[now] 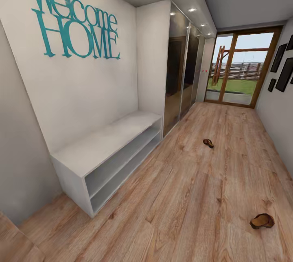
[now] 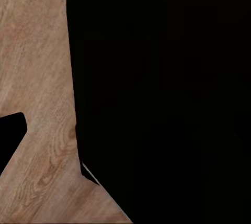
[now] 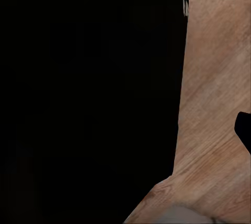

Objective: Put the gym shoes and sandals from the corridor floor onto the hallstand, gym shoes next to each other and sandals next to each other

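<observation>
Two brown sandals lie apart on the wood-plank corridor floor [image 1: 191, 197]. One sandal [image 1: 208, 143] is mid-corridor, and the other sandal [image 1: 262, 221] is nearer, at the right. The gym shoes are out of view. The left wrist view looks down at floor planks [image 2: 42, 77] beside a large black body. A small dark wedge [image 2: 10, 135] sits at that picture's edge. The right wrist view shows the same kind of black mass, floor [image 3: 214, 77] and a dark wedge [image 3: 243, 130]. Neither view tells how the fingers stand.
A low light-grey hallstand [image 1: 101, 142] with two open shelves stands against the left wall, under teal "Welcome HOME" lettering [image 1: 75, 21]. Past it are mirrored wardrobe doors [image 1: 181, 70]. A glass door [image 1: 240, 68] closes the far end. Dark picture frames [image 1: 283, 66] hang on the right wall.
</observation>
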You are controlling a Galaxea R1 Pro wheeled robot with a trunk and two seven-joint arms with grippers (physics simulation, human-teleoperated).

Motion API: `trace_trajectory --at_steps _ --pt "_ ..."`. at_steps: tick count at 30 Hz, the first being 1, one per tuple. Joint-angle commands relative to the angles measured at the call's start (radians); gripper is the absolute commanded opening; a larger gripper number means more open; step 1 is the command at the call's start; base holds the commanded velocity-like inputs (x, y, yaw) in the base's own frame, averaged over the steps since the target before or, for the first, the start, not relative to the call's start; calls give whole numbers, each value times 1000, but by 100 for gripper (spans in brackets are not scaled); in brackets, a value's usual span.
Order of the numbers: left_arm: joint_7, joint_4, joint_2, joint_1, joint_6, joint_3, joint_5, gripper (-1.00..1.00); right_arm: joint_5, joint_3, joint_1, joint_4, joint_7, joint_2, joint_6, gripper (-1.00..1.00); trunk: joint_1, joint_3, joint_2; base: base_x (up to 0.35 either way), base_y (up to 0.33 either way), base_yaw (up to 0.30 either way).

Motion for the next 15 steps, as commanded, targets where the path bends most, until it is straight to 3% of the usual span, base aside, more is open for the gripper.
trace_trajectory --at_steps 1,5,10,15 --pt "6 -6 6 -6 -6 6 6 100 3 -6 -6 -6 4 -6 -6 100 0 0 0 0 0 0" --pt "13 -28 23 -29 -14 29 28 100 2 -28 -29 -29 2 -28 -28 100 0 0 0 0 0 0" --pt "-5 -41 -5 -23 -12 23 13 100 -1 -10 -58 -57 -1 0 -1 100 0 0 0 0 34 0" --pt "-7 -12 -8 5 -12 22 9 100 -1 2 -86 -62 -1 28 7 100 0 0 0 0 219 0"
